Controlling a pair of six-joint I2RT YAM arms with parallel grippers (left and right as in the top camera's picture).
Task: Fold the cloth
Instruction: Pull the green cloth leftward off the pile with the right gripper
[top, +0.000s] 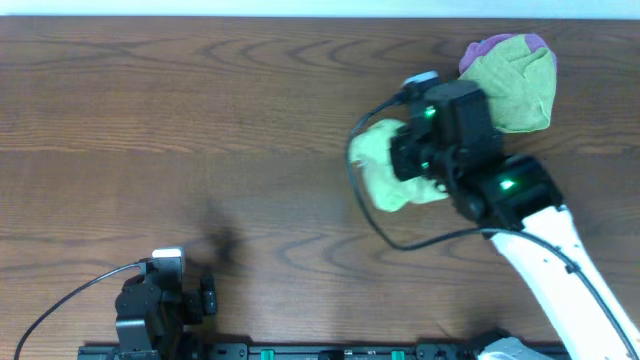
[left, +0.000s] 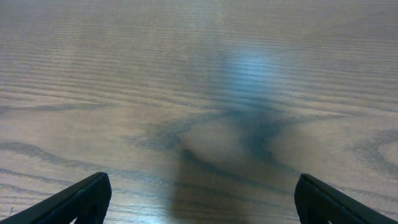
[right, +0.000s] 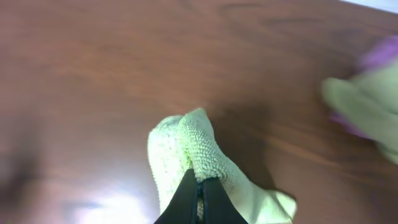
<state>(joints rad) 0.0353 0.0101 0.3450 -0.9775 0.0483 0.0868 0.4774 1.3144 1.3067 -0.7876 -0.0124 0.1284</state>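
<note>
Overhead view: even, moderately bright light; the counter (top: 200, 120) shows one faint, soft shadow near its front edge. Left wrist view: pale bluish glare at the counter's middle, dim shadow toward its front, grain soft. Right wrist view: reddish cast, white glare on the counter's near left; cloth (right: 180, 143) sharp, heap (right: 367, 99) toward the counter's right side blurred.

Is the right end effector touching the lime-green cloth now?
Touching. The right wrist view shows the right end effector shut on a raised fold of the cloth, with no gap between them.
</note>
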